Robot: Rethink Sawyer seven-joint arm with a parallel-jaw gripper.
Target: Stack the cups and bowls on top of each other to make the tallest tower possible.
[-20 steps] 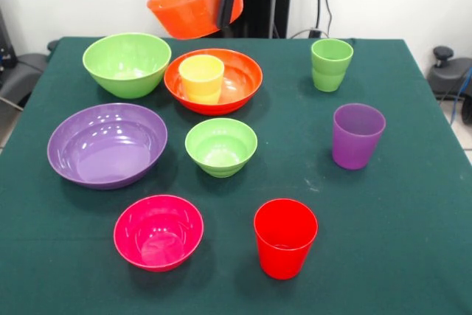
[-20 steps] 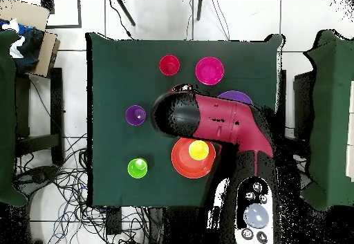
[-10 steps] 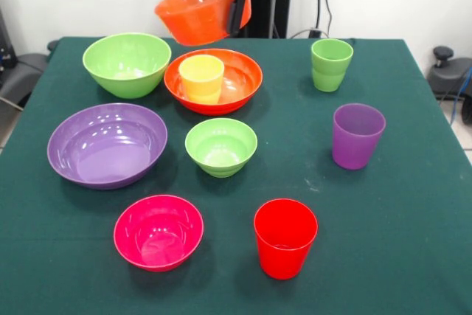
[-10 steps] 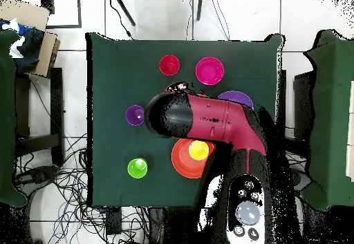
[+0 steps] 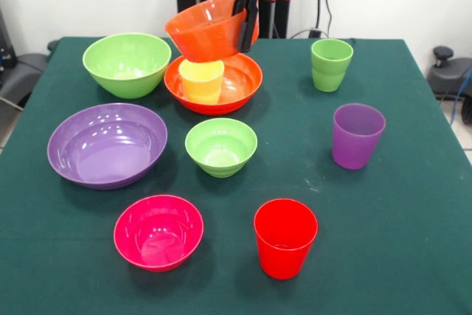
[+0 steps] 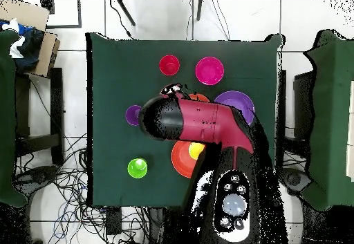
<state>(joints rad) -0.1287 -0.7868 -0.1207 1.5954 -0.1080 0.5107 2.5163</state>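
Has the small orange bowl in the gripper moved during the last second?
Yes. In the front view the small orange bowl, gripped at its rim, has moved right and down; it now hangs high over the small green bowl.

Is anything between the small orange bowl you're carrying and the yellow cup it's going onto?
Nothing visible. The gripper holds the small orange bowl by its rim, tilted, high over the small green bowl; the yellow cup stands in the large orange bowl.
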